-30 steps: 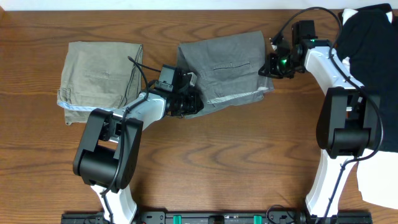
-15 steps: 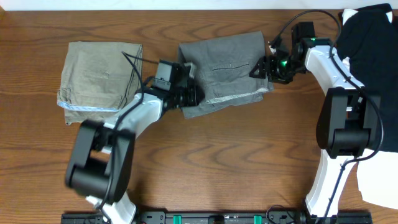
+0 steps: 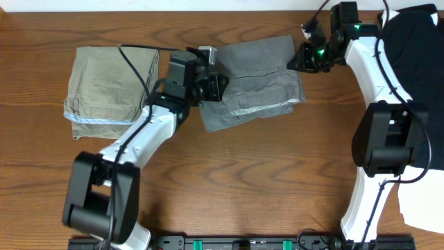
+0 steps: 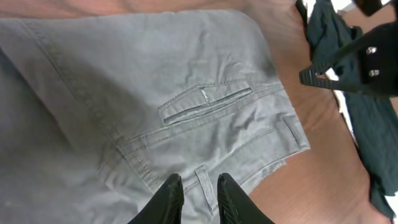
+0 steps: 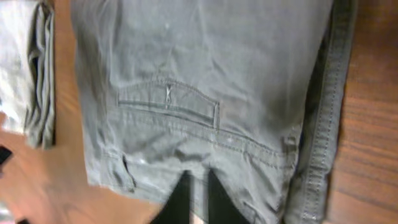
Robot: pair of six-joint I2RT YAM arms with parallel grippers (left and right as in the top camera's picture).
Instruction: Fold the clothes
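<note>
Grey shorts (image 3: 253,80) lie folded near the middle of the worktop's (image 3: 263,173) far edge, now released. The left end effector (image 3: 222,86) has lifted off their left side, fingers slightly spread and empty. The right end effector (image 3: 300,59) has drawn back, pressed together. This garment still needs work before another can follow.

table (image 3: 229,173): brown wood grain | front edge: black rail (image 3: 243,243), possibly a mount
</note>
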